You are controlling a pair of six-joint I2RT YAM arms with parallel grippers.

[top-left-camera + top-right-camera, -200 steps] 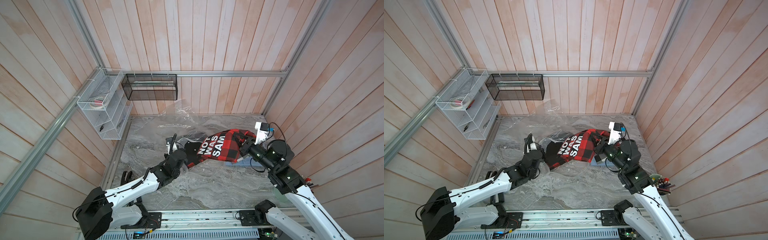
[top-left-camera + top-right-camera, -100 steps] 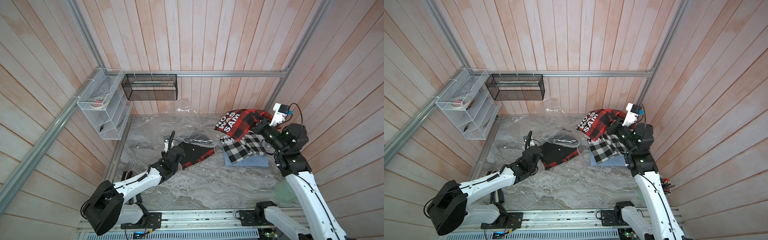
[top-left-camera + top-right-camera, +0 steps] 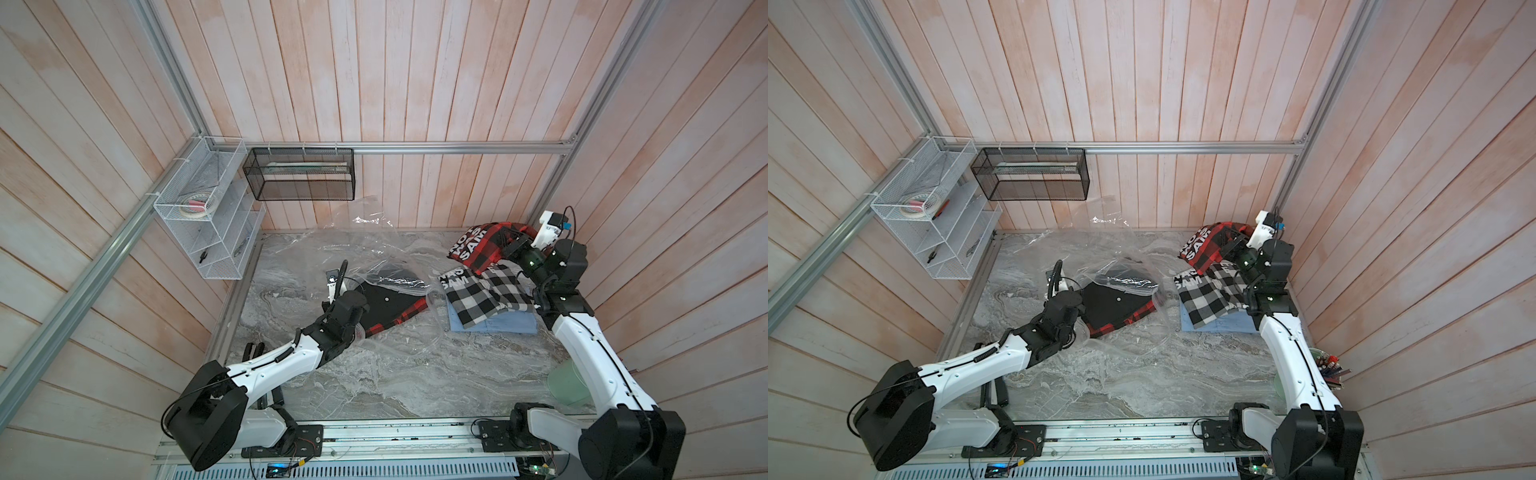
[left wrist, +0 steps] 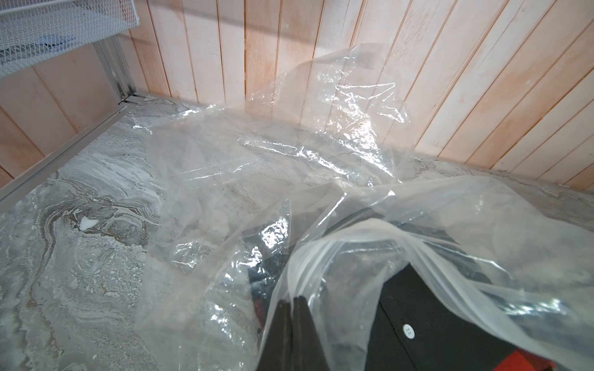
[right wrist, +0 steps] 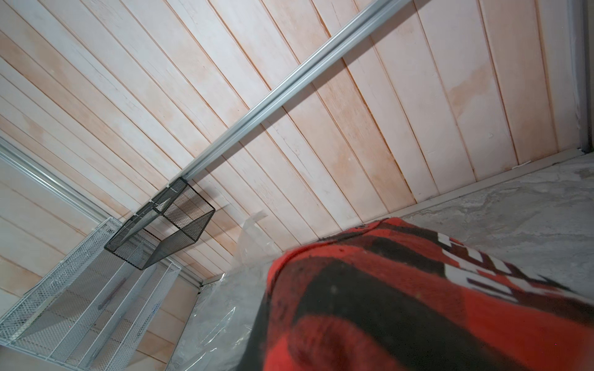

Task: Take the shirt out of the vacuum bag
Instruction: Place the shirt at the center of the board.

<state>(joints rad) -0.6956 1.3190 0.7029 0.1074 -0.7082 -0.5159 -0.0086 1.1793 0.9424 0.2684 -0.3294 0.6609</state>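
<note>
In both top views the vacuum bag (image 3: 368,239) sprawls crumpled over the middle of the grey marbled tabletop (image 3: 374,386), and its far edge rides up the back wall. A dark shirt (image 3: 388,309) with a red plaid edge lies inside it at frame centre. The left wrist view adds what the top views hide. There the left end effector (image 4: 293,299) has its fingers pressed together on the bag's whitish rim, so the film tents over the dark shirt and its white button (image 4: 408,331). From above, the wrist covers that pinch.

At the upper right of the top views the right end effector (image 3: 512,246) is clamped on the red plaid shirt (image 3: 478,249). This shirt is outside the bag, bunched near the back-right corner with white lettering showing. The right wrist view shows that cloth filling its lower right, and the fingers are out of sight there. Just below the red plaid shirt in the top views, a black-and-white checked shirt (image 3: 486,299) lies on a folded blue garment (image 3: 505,328).
</note>
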